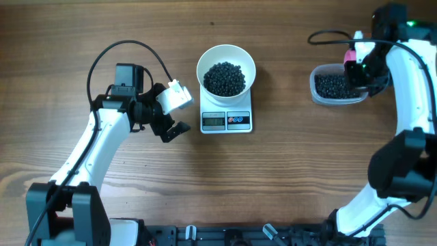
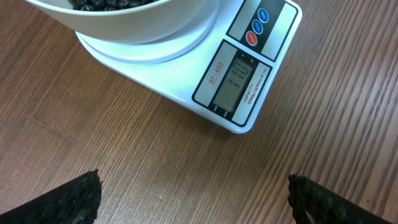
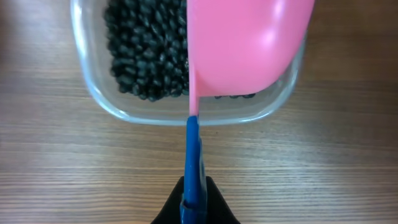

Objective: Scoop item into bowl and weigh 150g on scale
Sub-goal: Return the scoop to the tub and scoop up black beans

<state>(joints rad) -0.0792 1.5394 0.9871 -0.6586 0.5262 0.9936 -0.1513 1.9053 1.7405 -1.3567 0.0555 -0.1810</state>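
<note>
The white bowl (image 1: 226, 60) stands on the white scale (image 1: 226, 120) and holds a heap of black beads, the item (image 1: 224, 78). Left of the scale my left gripper (image 1: 179, 113) hangs open over bare wood. In the left wrist view its fingertips (image 2: 74, 199) stand wide apart with nothing between them, in front of the scale (image 2: 242, 74) and the bowl (image 2: 143, 25). My right gripper (image 3: 194, 193) is shut on the blue handle (image 3: 193, 155) of a pink scoop (image 3: 249, 43). The scoop's pan hangs over more of the item (image 3: 143, 56) in a clear tub (image 3: 118, 109).
The clear tub (image 1: 336, 85) sits at the table's far right, beneath my right gripper (image 1: 355, 68). A black cable (image 1: 123, 51) loops above the left arm. Wood tabletop (image 1: 287, 178) lies between the arms and the near edge.
</note>
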